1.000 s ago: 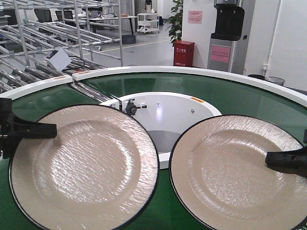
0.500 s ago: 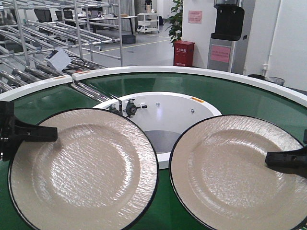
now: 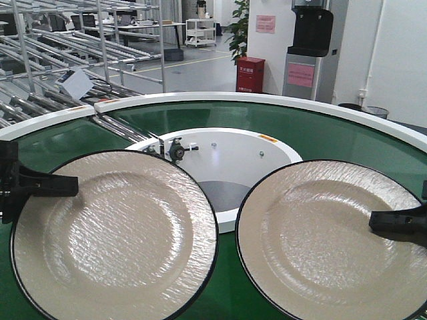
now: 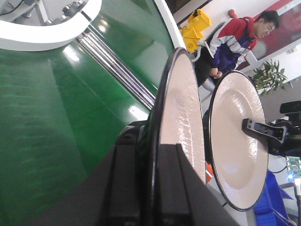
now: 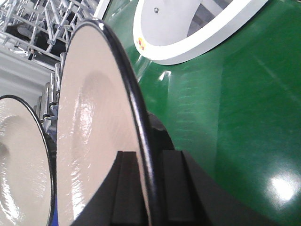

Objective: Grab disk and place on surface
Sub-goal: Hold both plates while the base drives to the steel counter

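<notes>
Clamping cream, black-rimmed round disks over the green conveyor belt, left gripper and right gripper jaws look mid-carry — next, reach the unseen counter.

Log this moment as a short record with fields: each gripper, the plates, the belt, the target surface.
left gripper: shut on the rim of the left plate
right gripper: shut on the rim of the right plate
plates: cream with black rims, side by side, not touching
height: both appear held above the green conveyor belt
belt centre: white hub, partly hidden by both plates
dark taped surface: not in view
</notes>
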Tool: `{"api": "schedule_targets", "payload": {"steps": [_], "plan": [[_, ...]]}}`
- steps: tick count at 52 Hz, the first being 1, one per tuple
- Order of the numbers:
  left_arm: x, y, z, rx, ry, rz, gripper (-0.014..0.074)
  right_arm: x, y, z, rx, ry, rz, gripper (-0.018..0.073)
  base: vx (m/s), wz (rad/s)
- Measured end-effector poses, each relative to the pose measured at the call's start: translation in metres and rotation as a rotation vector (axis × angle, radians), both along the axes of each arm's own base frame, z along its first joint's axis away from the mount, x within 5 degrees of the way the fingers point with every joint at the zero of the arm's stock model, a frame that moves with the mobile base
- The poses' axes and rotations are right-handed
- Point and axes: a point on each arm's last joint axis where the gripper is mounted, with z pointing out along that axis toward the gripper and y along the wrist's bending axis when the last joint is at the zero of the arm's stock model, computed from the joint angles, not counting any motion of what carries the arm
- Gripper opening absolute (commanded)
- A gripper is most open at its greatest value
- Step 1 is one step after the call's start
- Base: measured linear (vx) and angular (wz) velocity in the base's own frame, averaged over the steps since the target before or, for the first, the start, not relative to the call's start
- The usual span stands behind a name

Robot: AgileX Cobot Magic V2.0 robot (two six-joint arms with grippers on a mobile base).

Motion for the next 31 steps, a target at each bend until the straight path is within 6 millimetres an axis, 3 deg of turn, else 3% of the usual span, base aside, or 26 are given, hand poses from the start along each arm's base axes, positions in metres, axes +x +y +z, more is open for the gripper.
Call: {"api": "schedule_targets", "payload": {"steps": [16, 31], "plan": [[0.0, 0.0, 0.0, 0.0, 0.0, 0.0, -0.0005, 0.0, 0.0, 0.0, 0.0, 0.0, 0.0, -0.0009, -0.09, -0.23], [0.0, 0.0, 0.0, 0.0, 0.0, 0.0, -0.0005, 0.0, 0.0, 0.0, 0.0, 0.0, 0.0, -0.0009, -0.15, -0.54]]}}
